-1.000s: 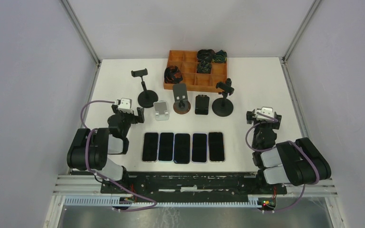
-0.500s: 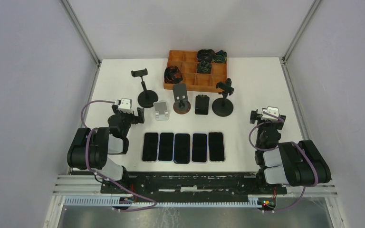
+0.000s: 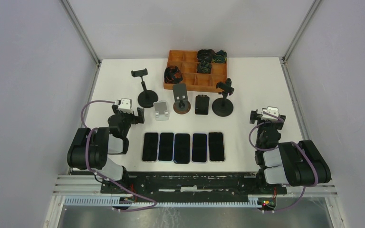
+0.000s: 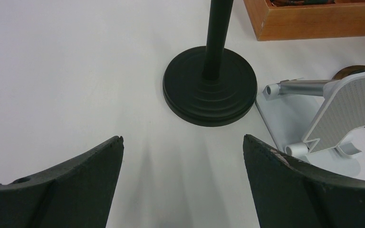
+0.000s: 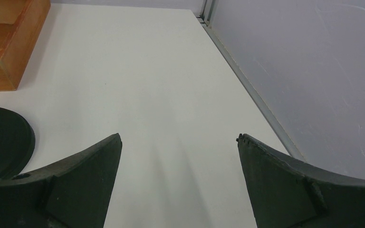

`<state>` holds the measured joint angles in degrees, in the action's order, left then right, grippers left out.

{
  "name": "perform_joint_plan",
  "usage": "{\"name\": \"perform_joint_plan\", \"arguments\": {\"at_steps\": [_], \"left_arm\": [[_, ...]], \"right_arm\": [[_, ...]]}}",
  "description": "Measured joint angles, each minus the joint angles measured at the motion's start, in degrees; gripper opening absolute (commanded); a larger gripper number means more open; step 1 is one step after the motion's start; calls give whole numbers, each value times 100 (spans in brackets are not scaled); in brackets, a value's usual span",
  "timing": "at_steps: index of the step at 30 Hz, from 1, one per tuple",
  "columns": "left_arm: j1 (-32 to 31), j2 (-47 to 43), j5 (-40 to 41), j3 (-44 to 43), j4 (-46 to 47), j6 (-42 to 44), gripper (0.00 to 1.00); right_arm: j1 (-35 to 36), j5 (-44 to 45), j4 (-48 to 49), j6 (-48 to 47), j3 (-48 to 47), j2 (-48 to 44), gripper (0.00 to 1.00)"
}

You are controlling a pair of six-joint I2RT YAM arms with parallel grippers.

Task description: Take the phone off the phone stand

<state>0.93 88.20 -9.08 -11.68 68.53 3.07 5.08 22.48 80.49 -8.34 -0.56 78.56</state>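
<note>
Several black phones (image 3: pixel 182 147) lie flat in a row on the white table, near the front. Behind them stand several phone stands: a black pole stand (image 3: pixel 145 90), a silver folding stand (image 3: pixel 160 110), a brown-based stand (image 3: pixel 181 100), a small black stand (image 3: pixel 202 104) and another black pole stand (image 3: pixel 224 99). I see no phone on any stand. My left gripper (image 3: pixel 128 113) is open and empty, facing the pole stand's round base (image 4: pixel 210 85) and the silver stand (image 4: pixel 323 114). My right gripper (image 3: pixel 266 116) is open and empty over bare table (image 5: pixel 179 137).
An orange compartment tray (image 3: pixel 197 70) with black coiled items stands at the back; its edge shows in the left wrist view (image 4: pixel 313 21) and the right wrist view (image 5: pixel 9 45). A black stand base (image 5: pixel 2 137) lies left of my right gripper. The table's metal rail (image 5: pixel 247 90) and wall run along the right.
My right gripper shifted a little to the right a second ago and has held still since. The left arm, phones and stands have not moved.
</note>
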Motion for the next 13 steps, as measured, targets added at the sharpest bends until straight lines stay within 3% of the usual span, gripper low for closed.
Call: {"name": "perform_joint_plan", "arguments": {"at_steps": [13], "left_arm": [[0,2,2,-33,-122,-2,100]], "right_arm": [[0,0,0,4,0,-15,98]]}}
